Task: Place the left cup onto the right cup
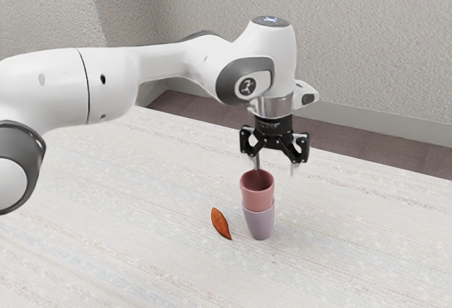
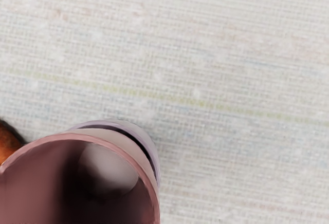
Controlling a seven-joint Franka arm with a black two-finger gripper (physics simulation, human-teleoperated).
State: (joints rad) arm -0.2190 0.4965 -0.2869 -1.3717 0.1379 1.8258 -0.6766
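The pink cup (image 1: 256, 189) sits nested in the mouth of the lavender cup (image 1: 258, 223), which stands on the bench (image 1: 141, 202) just beside a small orange-brown leaf-shaped piece (image 1: 221, 223). The end effector (image 1: 275, 170) hovers directly over the stack with its fingers spread wide and pinching nothing. One finger hangs close to the pink rim, while the other stands clear on the side toward the exterior view's right. The main hazard is judged to be that near finger: a lift that is not straight up could catch the rim and drag the pink cup out, or topple both cups. Any sideways drift could also nudge the tall, narrow stack over. The pink cup points mouth-up, its long axis vertical and roughly in line with the lower cup's. In the wrist view, the lavender rim (image 2: 146, 142) shows as a crescent along one side of the pink cup (image 2: 149, 183), so whether the upper cup is seated quite squarely cannot be told.
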